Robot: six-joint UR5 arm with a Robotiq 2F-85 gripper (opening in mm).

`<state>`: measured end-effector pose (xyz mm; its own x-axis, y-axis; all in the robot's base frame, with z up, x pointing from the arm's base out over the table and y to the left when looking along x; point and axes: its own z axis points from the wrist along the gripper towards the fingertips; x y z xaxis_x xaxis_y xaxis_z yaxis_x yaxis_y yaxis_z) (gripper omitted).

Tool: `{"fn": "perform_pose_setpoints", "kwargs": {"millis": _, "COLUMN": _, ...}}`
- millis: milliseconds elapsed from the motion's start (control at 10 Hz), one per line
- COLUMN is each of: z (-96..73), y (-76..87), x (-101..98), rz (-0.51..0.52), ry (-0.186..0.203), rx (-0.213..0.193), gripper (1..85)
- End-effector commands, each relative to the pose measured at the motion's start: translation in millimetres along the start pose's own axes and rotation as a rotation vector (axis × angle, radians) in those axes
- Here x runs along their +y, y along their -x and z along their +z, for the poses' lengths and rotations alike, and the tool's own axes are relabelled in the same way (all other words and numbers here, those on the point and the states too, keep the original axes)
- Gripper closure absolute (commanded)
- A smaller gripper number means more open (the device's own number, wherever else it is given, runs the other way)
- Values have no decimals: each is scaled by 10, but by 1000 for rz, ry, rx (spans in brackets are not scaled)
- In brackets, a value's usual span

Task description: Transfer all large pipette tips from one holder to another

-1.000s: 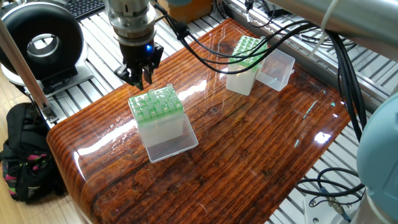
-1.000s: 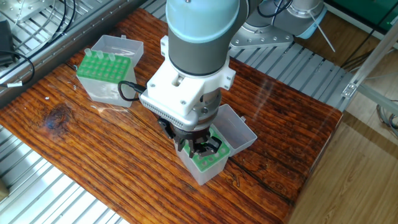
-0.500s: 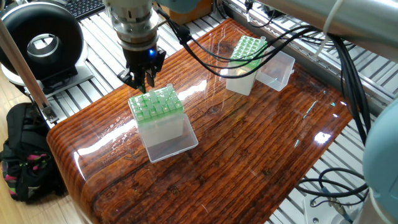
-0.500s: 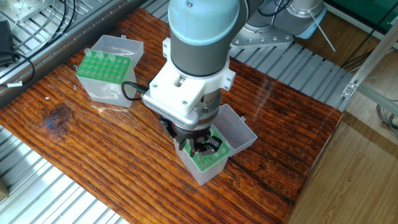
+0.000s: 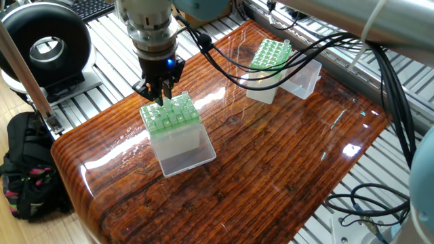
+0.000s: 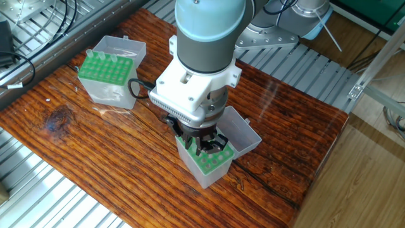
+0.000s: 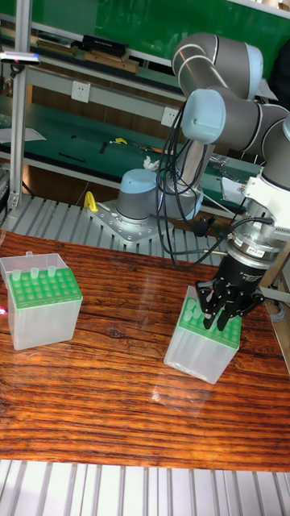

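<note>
The large pipette tips stand upright in the green-topped holder directly beneath the pincer, their whitish collars just proud of the green rack. From the other fixed view the pincer's black fingers sit right over one edge of that rack, low enough that they seem to touch or nearly touch the collars. The fingers look close together, but whether they have closed on a tip cannot be told: the wrist hides the gap in one view and the tips are too small in the others. Well away from the pincer, across the table, stands the second green-topped holder, its clear lid hinged open behind it; about three tips rise along its far edge. The risk here, as I judge it, is a slightly off-centre descent: fingers that land on a neighbouring collar could jam, tilt the light plastic box, or lift it along with the tip. A weak grip on such slick tapered plastic could also let the tip slip. No brand, label or legible writing shows on either box.
</note>
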<state>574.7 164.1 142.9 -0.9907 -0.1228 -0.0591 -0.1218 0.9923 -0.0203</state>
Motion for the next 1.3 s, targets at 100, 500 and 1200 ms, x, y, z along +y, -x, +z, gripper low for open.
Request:
{"fn": "perform_pose_setpoints", "kwargs": {"millis": 100, "z": -8, "y": -13, "x": 22, "rz": 5, "ry": 13, "rx": -4, "gripper": 563}}
{"fn": "perform_pose_setpoints", "kwargs": {"millis": 500, "z": 33, "y": 20, "x": -12, "rz": -1, "ry": 6, "rx": -12, "gripper": 563}}
{"fn": "perform_pose_setpoints", "kwargs": {"millis": 1200, "z": 21, "y": 25, "x": 10, "rz": 2, "ry": 8, "rx": -11, "gripper": 643}}
